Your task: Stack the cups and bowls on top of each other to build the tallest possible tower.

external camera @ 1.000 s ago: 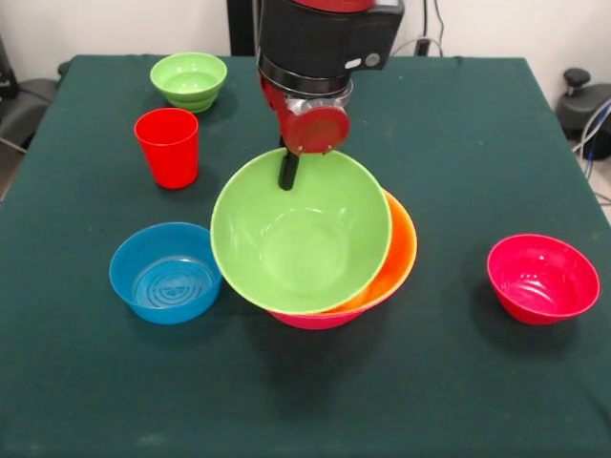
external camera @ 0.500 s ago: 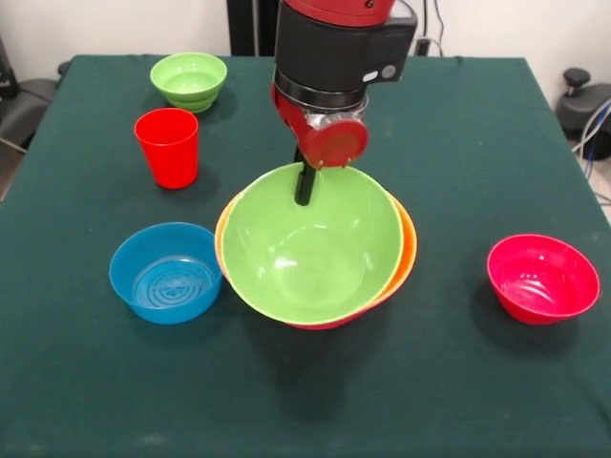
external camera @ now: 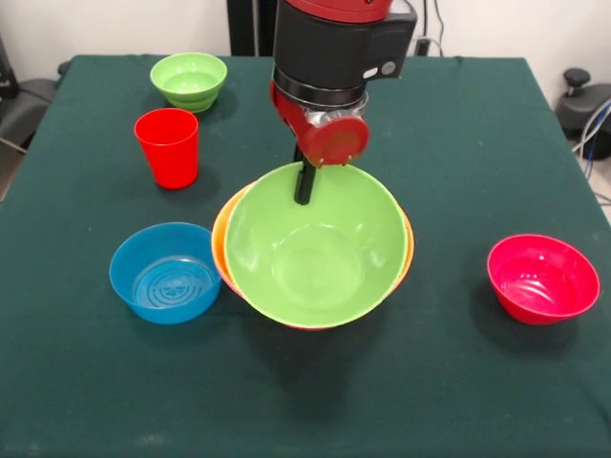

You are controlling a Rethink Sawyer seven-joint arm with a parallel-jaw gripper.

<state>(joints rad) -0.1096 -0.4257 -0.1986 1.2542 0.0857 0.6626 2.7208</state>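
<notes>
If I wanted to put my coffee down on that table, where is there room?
The widest bare cloth is the near strip of the table, in front of the blue bowl, the big green bowl and the red bowl. The far corner beyond the red bowl is open too. It is crowded around the red cup, the small green bowl and the gripper.

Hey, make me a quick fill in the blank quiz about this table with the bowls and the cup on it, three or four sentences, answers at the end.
1. The gripper holds the far rim of the large ____ bowl.
2. That bowl sits inside an ____ bowl.
3. The only cup on the table is ____.
4. The small bowl nearest the cup is ____.

Missing words: green; orange; red; blue
</notes>
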